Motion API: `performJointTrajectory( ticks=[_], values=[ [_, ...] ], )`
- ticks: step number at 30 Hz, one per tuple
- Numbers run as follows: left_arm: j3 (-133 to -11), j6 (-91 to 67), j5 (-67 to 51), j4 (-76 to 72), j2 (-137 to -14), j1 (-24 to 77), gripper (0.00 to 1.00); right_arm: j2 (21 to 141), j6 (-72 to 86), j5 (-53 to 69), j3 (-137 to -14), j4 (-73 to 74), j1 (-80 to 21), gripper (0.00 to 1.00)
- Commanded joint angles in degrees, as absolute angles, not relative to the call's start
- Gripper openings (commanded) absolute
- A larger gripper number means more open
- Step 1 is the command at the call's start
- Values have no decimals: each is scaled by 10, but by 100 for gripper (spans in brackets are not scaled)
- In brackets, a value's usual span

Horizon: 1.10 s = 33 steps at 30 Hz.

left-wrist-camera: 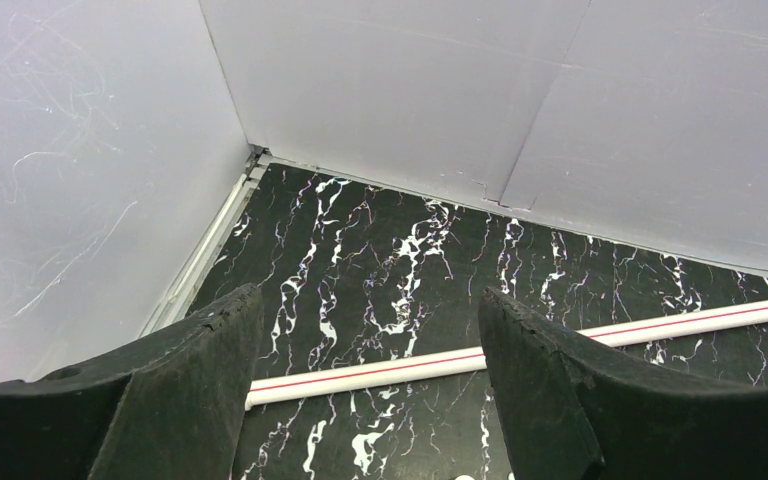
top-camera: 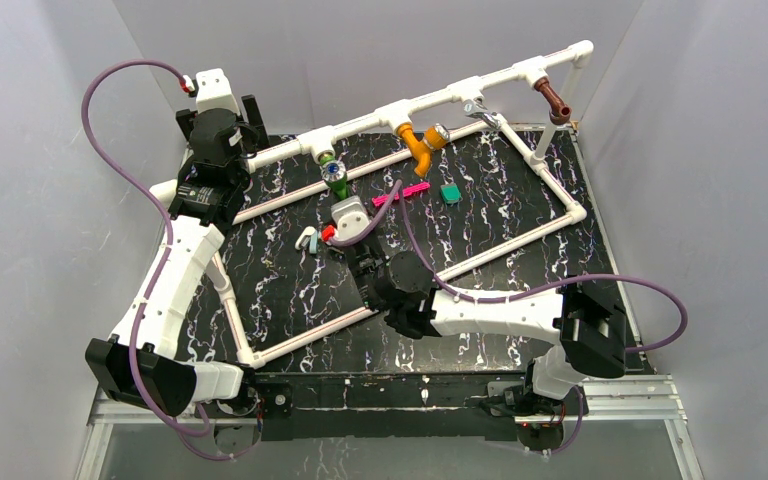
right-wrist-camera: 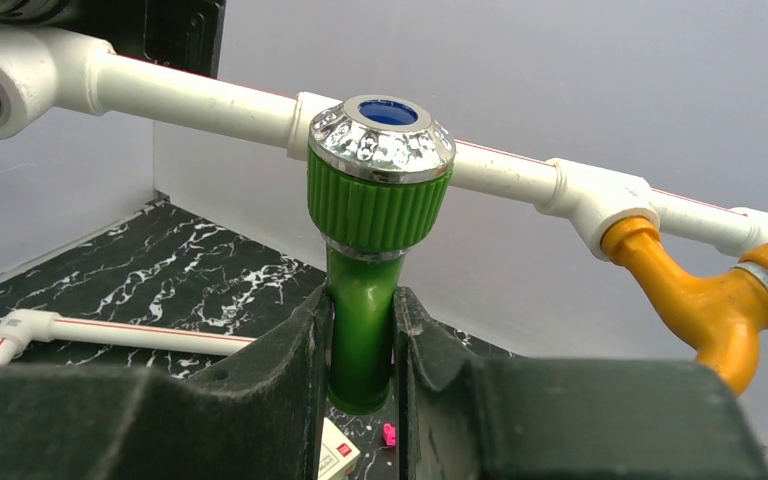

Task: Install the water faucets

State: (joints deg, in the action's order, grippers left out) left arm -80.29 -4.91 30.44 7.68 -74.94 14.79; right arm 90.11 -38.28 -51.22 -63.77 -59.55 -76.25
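A green water faucet with a chrome-ringed knob stands against a tee of the raised white pipe. My right gripper is shut on its downward spout, one finger on each side. Its threaded end is hidden behind the knob. From above, the green faucet sits just beyond the right gripper. An orange faucet hangs from the adjacent tee, also seen as the orange faucet. A brown faucet hangs at the pipe's far right end. My left gripper is open over the black mat, holding nothing, at the back left as left gripper.
A white pipe frame lies flat on the black marbled mat. A pink strip and a small green block lie inside it. A silver fitting sits on the raised pipe. White walls close in on three sides.
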Motion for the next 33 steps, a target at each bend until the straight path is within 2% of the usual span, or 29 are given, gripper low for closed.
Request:
performJointTrajectory(
  ticks=[1, 12, 33],
  values=[
    [-770, -51, 286, 171, -760, 166, 76, 902, -351, -517, -669, -608, -754, 1],
    [-767, -53, 284, 170, -758, 167, 76, 911, -304, -568, -675, -634, -754, 1],
    [-766, -54, 283, 170, -756, 170, 77, 906, -115, -646, -683, -614, -754, 1]
  ],
)
